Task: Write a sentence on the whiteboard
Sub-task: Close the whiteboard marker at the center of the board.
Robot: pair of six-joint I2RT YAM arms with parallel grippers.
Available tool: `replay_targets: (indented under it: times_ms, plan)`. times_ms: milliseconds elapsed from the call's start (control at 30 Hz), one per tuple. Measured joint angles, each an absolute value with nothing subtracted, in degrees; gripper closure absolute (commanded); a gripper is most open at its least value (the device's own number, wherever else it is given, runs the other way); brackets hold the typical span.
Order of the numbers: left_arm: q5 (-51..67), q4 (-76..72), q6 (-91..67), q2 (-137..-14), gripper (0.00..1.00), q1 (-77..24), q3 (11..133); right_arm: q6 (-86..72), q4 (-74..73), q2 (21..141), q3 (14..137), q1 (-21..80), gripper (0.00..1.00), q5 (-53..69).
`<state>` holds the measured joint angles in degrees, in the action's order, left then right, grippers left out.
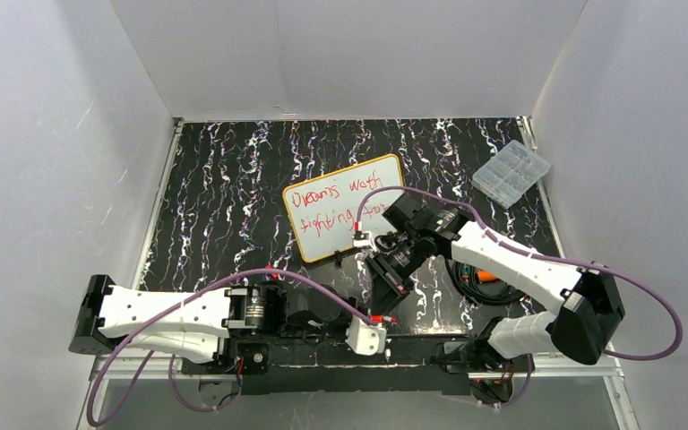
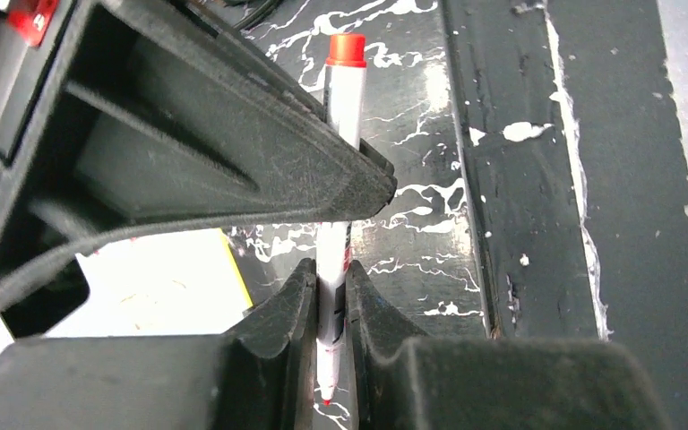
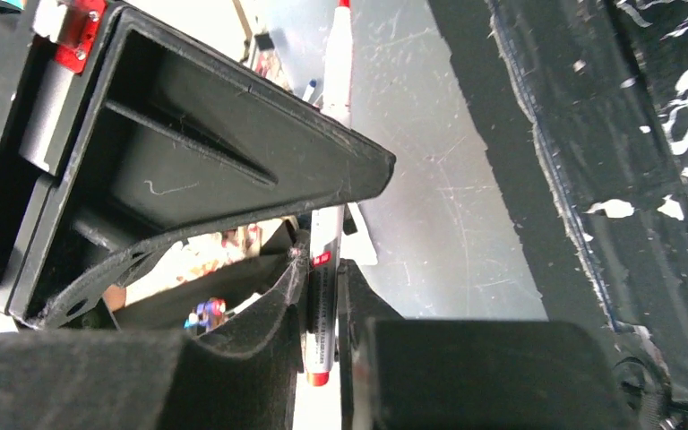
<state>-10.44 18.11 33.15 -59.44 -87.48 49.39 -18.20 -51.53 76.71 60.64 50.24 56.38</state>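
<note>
Just ahead of my right claw point(image 3: 327, 235), which gripped 1 marker point(image 3: 336, 81), lay the whiteboard point(image 1: 322, 235) bearing the red sentence point(image 1: 331, 204); my left claw point(image 2: 336, 240) pinched the same uncapped marker point(image 2: 345, 90).

Top cam's high behind the arm bases, looking down over the black white-veined worktop point(image 1: 224, 206). Wrist cams ride jammed against the left black two-finger claw point(image 2: 349, 233) and right black two-finger claw point(image 3: 351, 218), staring along the fingers at the one red-tipped white marker point(image 3: 336, 63) pinched there by both. Left wrist and top share worktop plus a corner of the yellow-framed whiteboard point(image 1: 327, 244).
</note>
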Motion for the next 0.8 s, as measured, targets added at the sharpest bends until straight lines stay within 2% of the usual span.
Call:
replay_targets:
  times_ms: [67,133,333,467,500,533,633,733,800]
  plan:
    - [-11.77,17.5,30.94,-59.02,1.0,-87.35,49.1,-18.74,-50.72,75.5,60.66,48.73,0.59,55.35]
    - [-12.51,16.91,27.88,-58.76,1.0,-86.63,48.99,-18.83,-49.45,73.89,60.77,46.92,0.47,54.26]
    - [-7.53,16.67,16.19,-55.68,1.0,-76.4,47.57,-18.39,-45.28,68.42,59.96,39.53,0.32,48.51]
    - [-2.81,16.21,9.34,-53.1,1.0,-70.54,44.8,-23.97,-35.7,60.42,52.23,35.9,0.25,43.33]
    - [-1.17,16.32,7.88,-52.58,1.0,-69.6,44.21,-25.87,-33.08,58.0,49.98,35.57,0.09,42.0]
    - [0.64,16.29,6.52,-52.38,1.0,-68.58,43.88,-27.83,-30.79,55.9,48.1,35.53,0.06,40.84]
    - [6.52,16.21,2.98,-52.97,1.0,-65.54,43.86,-33.52,-22.2,51.62,44.05,35.53,0.14,39.2]
    - [11.6,16.27,-0.03,-54.52,1.0,-63.42,43.99,-37.6,-14.63,50.0,41.47,35.53,0.16,39.09]
    - [14.59,16.25,-1.93,-55.88,1.0,-62.83,44.4,-39.29,-11.94,49.84,40.71,35.73,0.22,39.13]
